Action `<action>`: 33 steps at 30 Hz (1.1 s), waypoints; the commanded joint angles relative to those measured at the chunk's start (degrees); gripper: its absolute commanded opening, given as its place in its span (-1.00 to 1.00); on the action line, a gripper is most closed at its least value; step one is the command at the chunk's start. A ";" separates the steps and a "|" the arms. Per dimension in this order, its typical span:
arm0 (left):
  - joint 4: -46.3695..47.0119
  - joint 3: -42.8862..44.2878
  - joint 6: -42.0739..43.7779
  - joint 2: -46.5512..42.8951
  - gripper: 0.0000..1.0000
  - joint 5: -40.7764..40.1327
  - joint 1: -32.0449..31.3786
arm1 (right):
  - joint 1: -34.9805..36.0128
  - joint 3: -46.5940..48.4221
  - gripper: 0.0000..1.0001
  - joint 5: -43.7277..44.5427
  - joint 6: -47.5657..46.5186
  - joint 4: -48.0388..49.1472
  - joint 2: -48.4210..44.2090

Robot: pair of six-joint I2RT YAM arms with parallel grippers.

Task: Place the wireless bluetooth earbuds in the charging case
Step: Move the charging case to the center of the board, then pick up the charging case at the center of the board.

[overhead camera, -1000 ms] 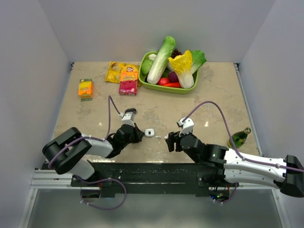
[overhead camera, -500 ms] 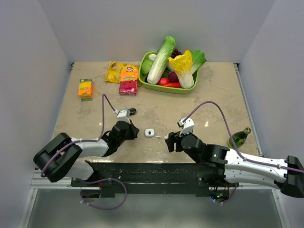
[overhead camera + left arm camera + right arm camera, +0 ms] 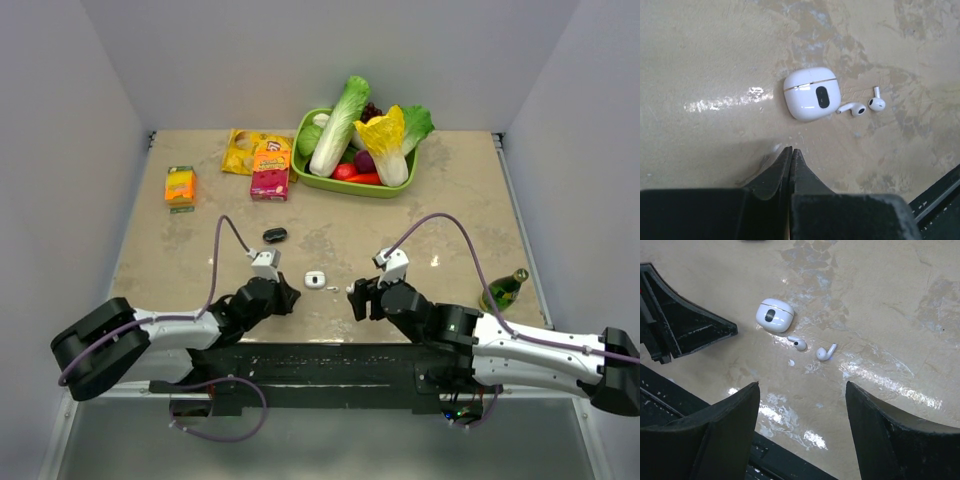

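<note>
The charging case (image 3: 811, 93) lies shut on the tabletop (image 3: 450, 210), its dark oval mark facing up. The inner earbud (image 3: 851, 108) lies just beside the case, on its right, close to it but not clearly touching. The outer earbud (image 3: 877, 103) lies just past the inner one, farther from the case, with its stem pointing away. Both earbuds are outside the case.

The left hand (image 3: 285, 297) hangs left of the case and nearer the arm bases. Its fingers (image 3: 785, 165) are pressed together on nothing, their tips aimed at the case. The right hand (image 3: 356, 298) sits right of the case, beyond the earbuds, with its fingers (image 3: 730, 410) spread wide and empty.

Beyond the case, toward the back wall, is a small dark oval thing (image 3: 275, 235). Farther back stand a red snack box (image 3: 270, 182), a yellow bag (image 3: 242, 152) and a green basket (image 3: 350, 187) of vegetables. An orange box (image 3: 180, 185) is far left of the case, and a green bottle (image 3: 505, 288) is far right.
</note>
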 commanded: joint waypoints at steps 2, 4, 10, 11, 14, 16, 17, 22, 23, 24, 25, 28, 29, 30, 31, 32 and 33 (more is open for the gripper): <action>7.03 -0.61 -2.73 5.80 -1.00 -0.25 -0.94 | -0.02 0.87 0.44 0.14 0.42 0.72 -0.18; 8.70 -0.08 -2.65 7.64 -1.00 0.45 -0.94 | -0.02 0.69 0.44 0.14 0.69 0.54 -0.88; 12.83 2.29 -0.71 11.59 -1.00 3.35 -0.94 | -0.02 0.69 0.44 0.06 0.69 0.54 -0.89; 13.10 2.73 -0.71 12.30 -1.00 4.14 -0.94 | -0.11 0.69 0.44 0.06 0.69 0.45 -0.71; 14.86 3.26 -1.15 14.32 -1.00 5.46 -1.03 | -0.02 0.87 0.44 0.23 0.60 0.54 -0.36; 15.21 3.26 -1.33 15.29 -1.00 5.47 -0.94 | -0.02 0.78 0.45 0.23 0.60 0.63 -0.36; 15.21 3.17 -1.41 15.56 -1.00 5.55 -0.94 | -0.02 0.69 0.45 0.23 0.60 0.54 -0.44; 11.54 3.70 -1.94 15.21 -1.00 4.42 -0.85 | -0.02 0.69 0.45 -0.12 0.60 0.54 -0.62; 9.95 4.31 -2.03 14.86 -1.00 3.46 -0.85 | -0.02 0.60 0.45 -0.21 0.60 0.54 -0.62; 7.68 4.58 -2.29 13.46 -1.00 3.10 -0.94 | -0.02 0.69 0.45 -0.38 0.51 0.54 -0.71; 3.56 4.67 -2.38 12.58 -0.95 2.83 -0.94 | -0.02 0.78 0.45 -0.64 0.42 0.37 -0.80; -5.83 4.14 -2.64 6.70 -0.48 0.64 -1.38 | -0.02 1.39 0.48 -1.17 0.33 -0.33 -0.97; -8.58 3.71 -3.43 4.86 -0.23 -1.19 -1.55 | 0.07 1.65 0.49 -1.09 0.33 -0.60 -0.97; -14.09 3.70 -3.78 0.92 0.25 -2.34 -1.64 | -0.02 2.27 0.52 -1.09 0.33 -1.38 -0.97; -16.67 3.61 -4.31 -1.03 0.43 -3.49 -1.90 | -0.02 2.62 0.54 -0.83 0.25 -1.74 -0.89; -19.13 3.70 -5.71 -2.97 0.61 -5.76 -2.08 | -0.02 3.06 0.56 -0.39 0.16 -2.09 -0.97; -21.24 3.96 -6.42 -6.55 0.86 -7.00 -2.17 | -0.02 3.32 0.58 -0.30 -0.28 -2.53 -0.89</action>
